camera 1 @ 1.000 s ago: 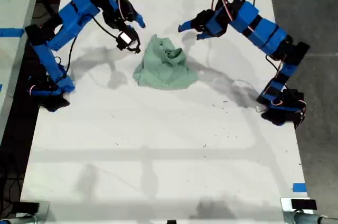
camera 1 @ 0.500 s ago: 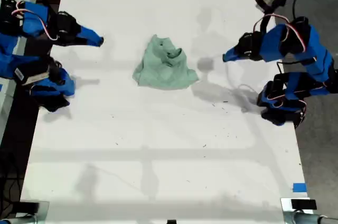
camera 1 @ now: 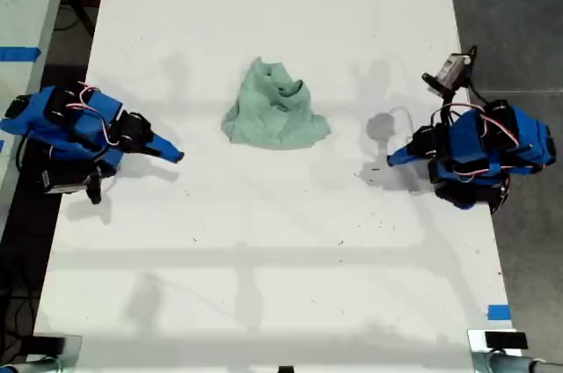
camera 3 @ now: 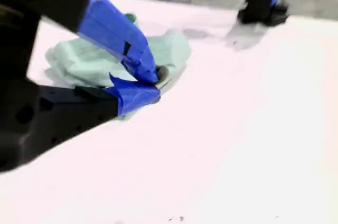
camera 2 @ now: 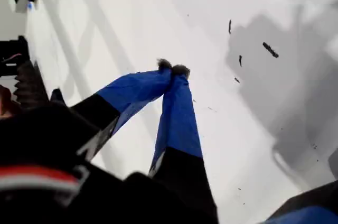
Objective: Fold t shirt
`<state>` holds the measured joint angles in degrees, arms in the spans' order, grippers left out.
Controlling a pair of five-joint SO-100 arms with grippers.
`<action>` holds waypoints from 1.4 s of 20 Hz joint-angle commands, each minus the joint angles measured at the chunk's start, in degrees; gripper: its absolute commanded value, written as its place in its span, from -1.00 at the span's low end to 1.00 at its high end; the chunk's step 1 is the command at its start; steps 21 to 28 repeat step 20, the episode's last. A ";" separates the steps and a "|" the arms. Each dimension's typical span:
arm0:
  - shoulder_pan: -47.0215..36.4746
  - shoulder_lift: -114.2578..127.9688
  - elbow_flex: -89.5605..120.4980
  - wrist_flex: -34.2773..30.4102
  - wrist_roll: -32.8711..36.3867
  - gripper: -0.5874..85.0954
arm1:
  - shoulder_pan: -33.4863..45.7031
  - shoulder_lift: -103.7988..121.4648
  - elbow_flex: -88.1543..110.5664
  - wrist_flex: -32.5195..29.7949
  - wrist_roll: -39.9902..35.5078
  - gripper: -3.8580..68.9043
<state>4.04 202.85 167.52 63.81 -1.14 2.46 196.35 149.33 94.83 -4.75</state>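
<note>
Shirt (camera 1: 274,115) (camera 3: 90,60): crumpled mint heap on white table (camera 1: 264,259), centre of exterior view, toward top. Untouched, well apart from both grippers. My first gripper (camera 1: 390,161) (camera 2: 173,68): exterior view's right, tips together, empty, over bare table. My second gripper (camera 1: 179,157) (camera 3: 156,84): exterior view's left, tips nearly meeting, empty, pointing toward shirt.

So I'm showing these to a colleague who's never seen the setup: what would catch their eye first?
Probably the t shirt, a crumpled mint-green heap alone on the white table, not folded flat. Then the two blue arms tucked low at opposite edges of the exterior view, my first gripper at its right and my second gripper at its left, both shut and empty.
</note>
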 commanded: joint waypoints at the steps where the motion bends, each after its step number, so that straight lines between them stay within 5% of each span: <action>1: 2.02 3.87 5.80 -4.04 0.26 -0.97 | -3.87 4.57 5.19 -1.58 -2.20 -0.90; 4: 2.46 3.78 11.78 -3.34 1.67 -0.88 | -6.59 4.75 10.28 -6.24 -4.22 -0.90; 7: -1.05 3.78 12.48 -1.49 12.04 -0.87 | -7.91 4.66 20.48 -8.88 -2.81 -0.87; 10: -1.58 3.78 12.22 -1.41 12.83 -0.87 | -8.88 4.57 27.07 -14.94 -0.44 -0.55; 11: -1.76 3.78 12.22 -1.41 12.83 -0.87 | -9.05 4.57 27.07 -14.94 -7.56 -0.53; 19: -2.02 3.78 12.22 -1.32 12.92 -0.87 | -16.96 4.57 27.07 -14.94 -26.54 -0.55; 28: -2.02 3.78 12.22 -1.32 12.92 -0.87 | -17.14 4.57 27.07 -14.94 -25.84 -0.56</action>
